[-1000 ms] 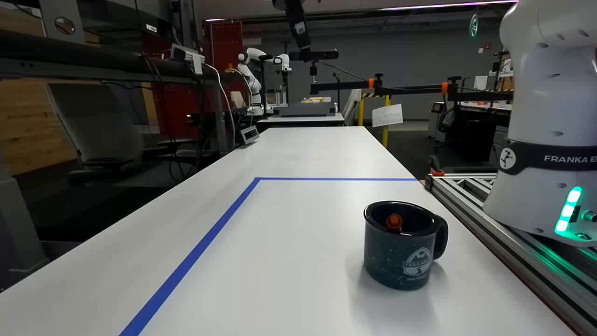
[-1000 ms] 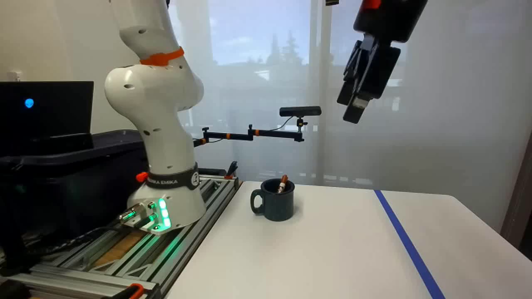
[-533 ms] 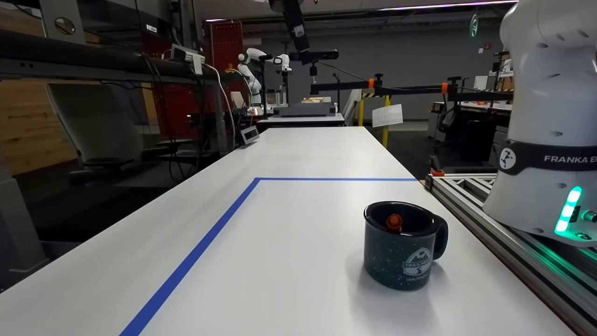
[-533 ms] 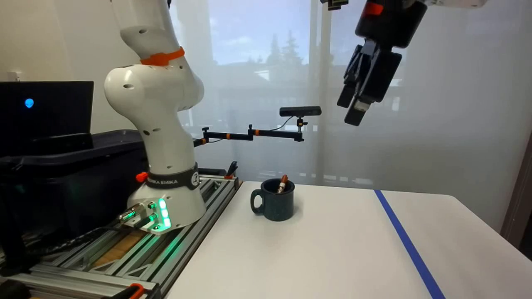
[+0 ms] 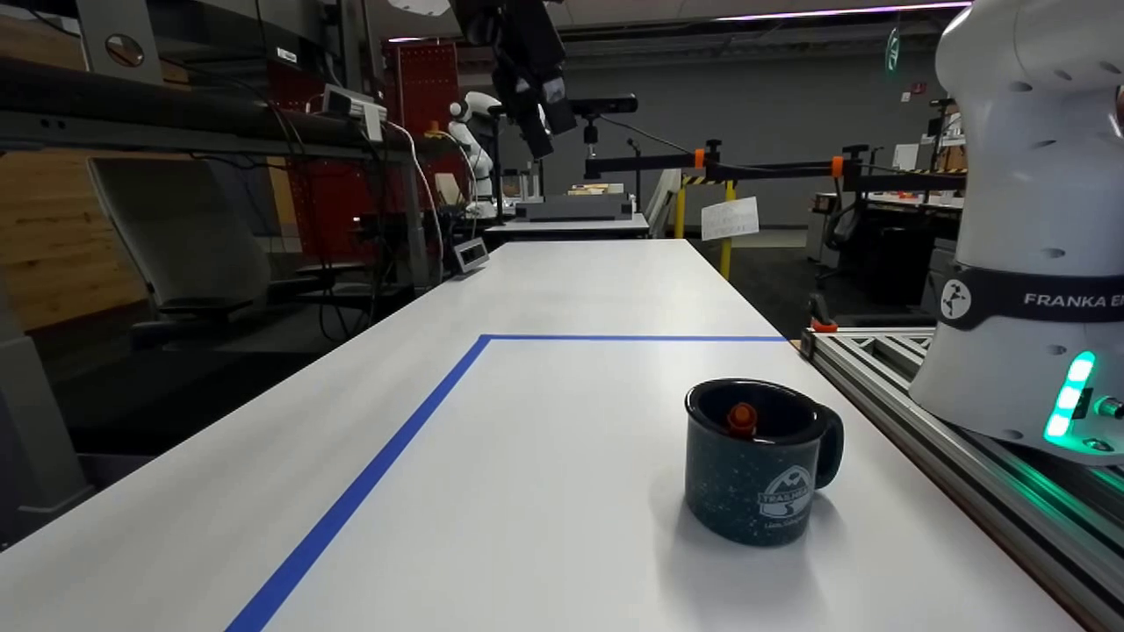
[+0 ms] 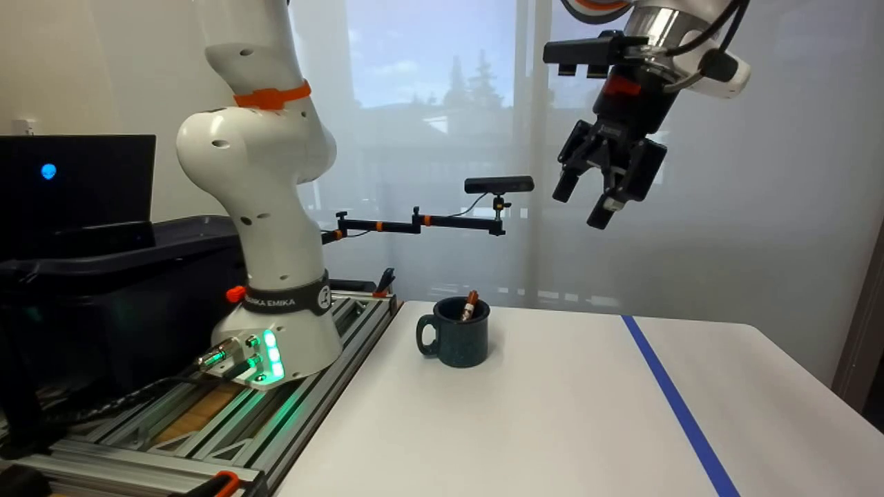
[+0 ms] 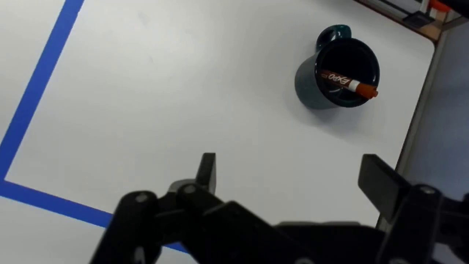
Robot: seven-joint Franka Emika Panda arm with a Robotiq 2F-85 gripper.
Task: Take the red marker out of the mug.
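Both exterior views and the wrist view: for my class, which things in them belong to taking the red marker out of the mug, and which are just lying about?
Belong to the job:
mug, upright
red marker, leaning inside it
gripper, open, apart from both

Not part of it:
blue tape
dark bin
laptop
grey chair
white paper, in the background

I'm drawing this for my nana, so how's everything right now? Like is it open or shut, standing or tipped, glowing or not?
Mug: upright on the table.
Red marker: capped, tilted inside the mug.
Gripper: open, holding nothing.
Base lights: glowing green.
Laptop: open, logo glowing blue.
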